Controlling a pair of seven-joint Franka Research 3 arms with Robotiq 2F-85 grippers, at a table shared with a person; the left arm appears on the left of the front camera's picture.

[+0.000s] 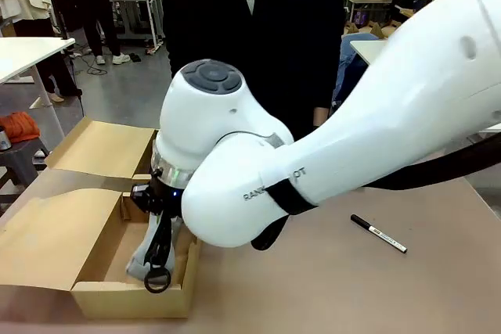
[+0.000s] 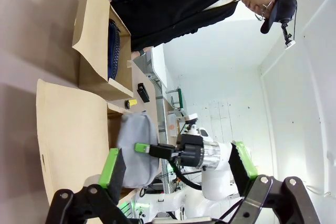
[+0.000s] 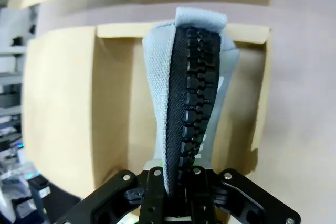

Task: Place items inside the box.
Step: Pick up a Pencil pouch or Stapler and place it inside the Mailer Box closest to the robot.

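My right gripper (image 3: 173,182) is shut on the zip edge of a grey pouch (image 3: 189,93), which hangs upright inside the open cardboard box (image 3: 115,129). From the front, the right arm reaches across to the box (image 1: 47,232) at the left, with the right gripper (image 1: 160,220) above the grey pouch (image 1: 153,260). A black marker pen (image 1: 378,234) lies on the table at the right. My left gripper (image 2: 178,163) is open and looks at the grey pouch (image 2: 137,150) from the side. A navy pouch (image 2: 113,48) lies in another box (image 2: 68,129). A black stapler (image 2: 143,92) and a yellow knife (image 2: 131,103) show beside it.
The box flaps (image 1: 102,146) are folded outward at the far left. A person in dark clothes (image 1: 258,29) stands at the far side of the table. The big white arm (image 1: 352,138) covers the middle of the front view.
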